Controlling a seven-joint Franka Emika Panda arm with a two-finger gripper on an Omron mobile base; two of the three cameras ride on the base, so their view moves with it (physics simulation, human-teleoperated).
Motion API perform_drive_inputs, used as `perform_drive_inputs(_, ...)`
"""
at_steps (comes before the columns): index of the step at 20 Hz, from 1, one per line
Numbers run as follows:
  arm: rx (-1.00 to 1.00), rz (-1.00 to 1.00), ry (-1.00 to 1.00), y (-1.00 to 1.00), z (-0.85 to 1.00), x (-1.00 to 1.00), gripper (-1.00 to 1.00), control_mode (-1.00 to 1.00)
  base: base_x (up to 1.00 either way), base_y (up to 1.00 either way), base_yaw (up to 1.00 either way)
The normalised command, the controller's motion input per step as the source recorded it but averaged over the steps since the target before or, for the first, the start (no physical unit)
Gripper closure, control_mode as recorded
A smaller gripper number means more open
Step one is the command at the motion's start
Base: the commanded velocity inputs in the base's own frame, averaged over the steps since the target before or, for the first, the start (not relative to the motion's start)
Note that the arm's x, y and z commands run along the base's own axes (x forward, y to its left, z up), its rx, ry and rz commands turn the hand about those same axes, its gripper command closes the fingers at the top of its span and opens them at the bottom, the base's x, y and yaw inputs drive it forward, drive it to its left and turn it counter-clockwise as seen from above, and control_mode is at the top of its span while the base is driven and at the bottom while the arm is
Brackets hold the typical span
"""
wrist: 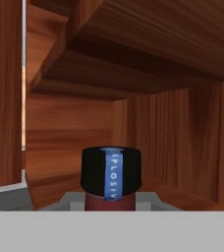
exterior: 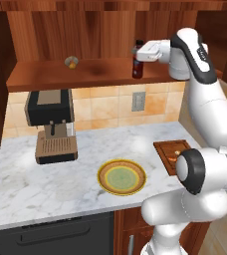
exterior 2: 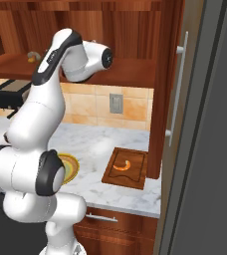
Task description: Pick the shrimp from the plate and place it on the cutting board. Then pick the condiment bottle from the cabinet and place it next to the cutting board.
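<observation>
Gripper (exterior: 137,54) up in the cabinet (exterior: 51,30), nearly closed around the condiment bottle (exterior: 137,67), standing upright on the shelf. Black cap (wrist: 111,170) right in front of the hand camera. Shrimp (exterior 2: 123,165) lying on the cutting board (exterior 2: 135,180) down on the counter (exterior: 46,179). Plate (exterior: 104,180) bare, just beside the board. Coffee machine (exterior: 51,124) at the left.

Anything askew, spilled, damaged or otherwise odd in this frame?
Nothing stands out. The condiment bottle stands upright on the cabinet shelf with the gripper at its neck. The shrimp lies on the cutting board, the plate sits flat, nothing spilled.
</observation>
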Motion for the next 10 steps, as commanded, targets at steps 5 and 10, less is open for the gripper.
perform_drive_inputs(5,0.00,0.00,0.00,0.00,0.03,-0.28,1.00,-1.00,0.00,0.00,0.00)
perform_drive_inputs(10,0.00,0.00,0.00,0.00,0.05,-0.31,1.00,-1.00,0.00,0.00,0.00)
